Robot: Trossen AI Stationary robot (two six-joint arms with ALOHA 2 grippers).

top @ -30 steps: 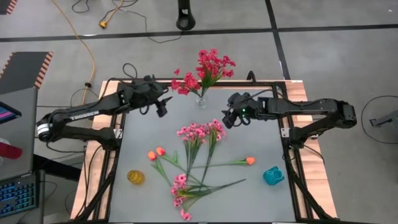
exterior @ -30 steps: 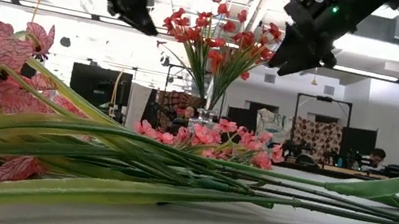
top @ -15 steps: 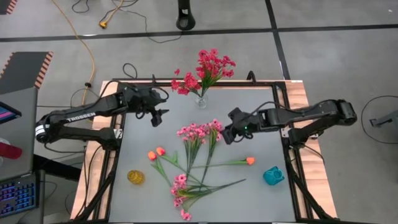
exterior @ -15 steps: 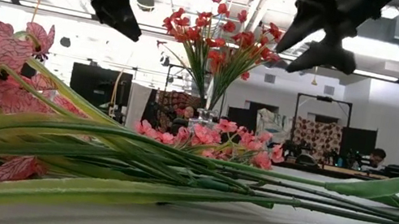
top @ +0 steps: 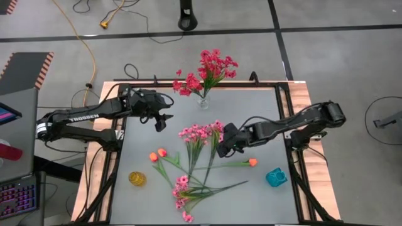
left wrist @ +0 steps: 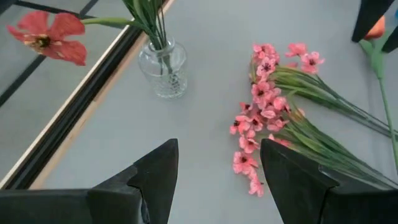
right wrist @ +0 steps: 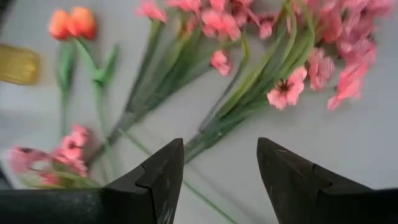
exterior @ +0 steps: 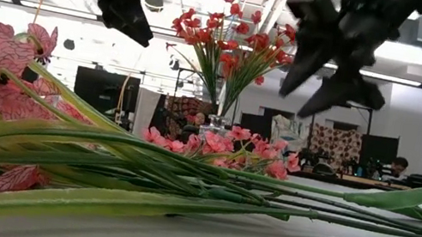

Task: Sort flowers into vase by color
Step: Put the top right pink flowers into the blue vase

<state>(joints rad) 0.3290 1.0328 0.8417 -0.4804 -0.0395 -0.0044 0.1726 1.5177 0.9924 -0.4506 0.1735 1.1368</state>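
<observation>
Under the wide-open right gripper (top: 221,149), thin green stems of pink sprays (top: 201,133) on matte grey worktop (top: 264,113), ribbed glass vase (top: 203,100) beyond, left gripper (top: 162,122) wide too.

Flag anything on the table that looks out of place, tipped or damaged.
Nothing is tipped or damaged. The clear vase stands upright with the magenta-red sprays in it. The pink sprays and orange buds lie loose in a crossed heap, unsorted. The yellow vase and teal vase hold no flowers.
</observation>
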